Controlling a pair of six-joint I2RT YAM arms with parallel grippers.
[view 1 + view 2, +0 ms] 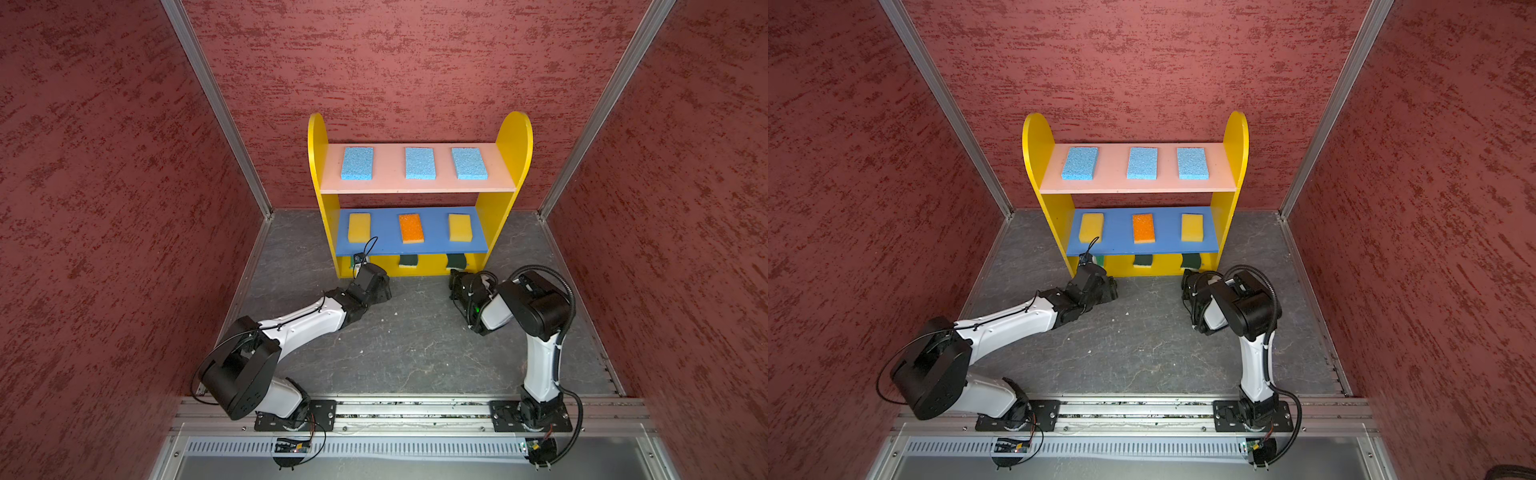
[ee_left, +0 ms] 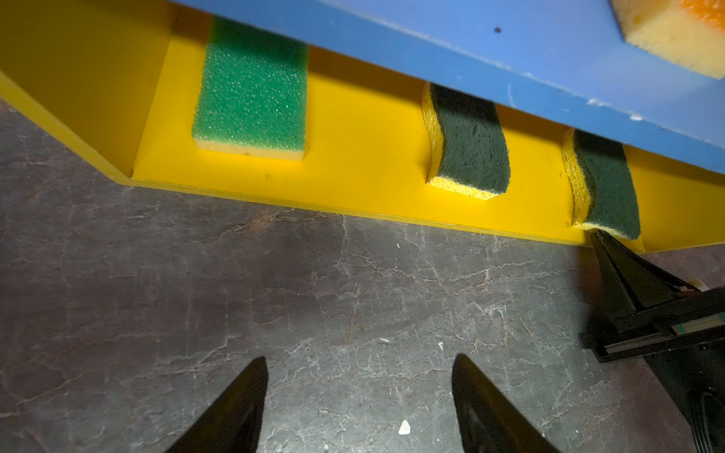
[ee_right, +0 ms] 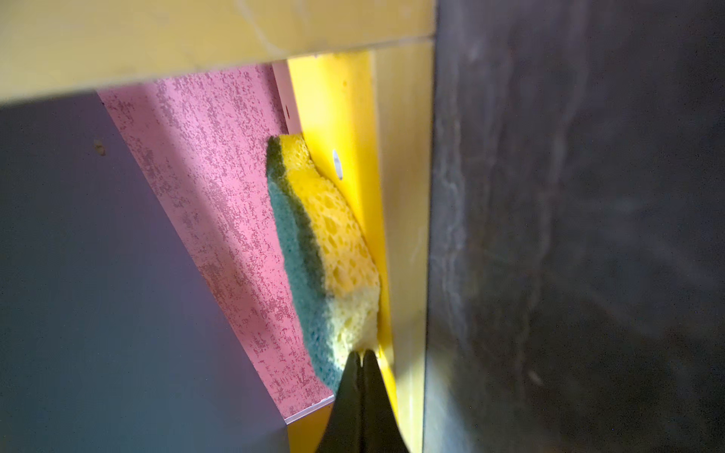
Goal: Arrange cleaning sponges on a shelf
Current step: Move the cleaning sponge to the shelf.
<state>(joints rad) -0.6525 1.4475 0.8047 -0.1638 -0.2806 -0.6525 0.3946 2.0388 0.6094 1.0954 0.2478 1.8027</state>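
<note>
Status: all nine sponges are on the shelf (image 1: 513, 141).
- Pink top board (image 1: 386, 183): three light blue sponges (image 1: 420, 163) in a row, well apart.
- Blue middle board (image 1: 432, 245): yellow sponge (image 1: 359, 227) left, orange-topped sponge (image 1: 411, 228) centre, second yellow sponge (image 1: 460, 227) right.
- Yellow base (image 2: 353, 157): bright green sponge (image 2: 251, 86) left, dark green wavy sponge (image 2: 470, 145) centre, right dark green sponge (image 2: 606, 188) right.

My right end effector (image 3: 363, 353) is clenched with nothing in it. Its tips touch the near end of the right dark green sponge. That sponge reaches the base's front edge, nearer than its neighbours, so I read this as a final nudge inward.

My left end effector (image 2: 359, 359) is released and empty, low over the tabletop (image 2: 274, 282), near the left end of the base.

Risks from here:
- My tips sit on the sponge's yellow foam corner, not its middle. An off-centre push would likely skew it rather than slide it straight.
- The foam is soft. It may compress under the tips and spring back, leaving the sponge overhanging.
- The slot is low. If I go deeper, my right wrist could catch the blue middle board and jolt the sponges on it.
- The shelf looks light. A hard shove could shift the whole unit against the far wall and disturb all three rows.
- My left end effector is close to the base, so a careless retreat could clip the front edge.
</note>
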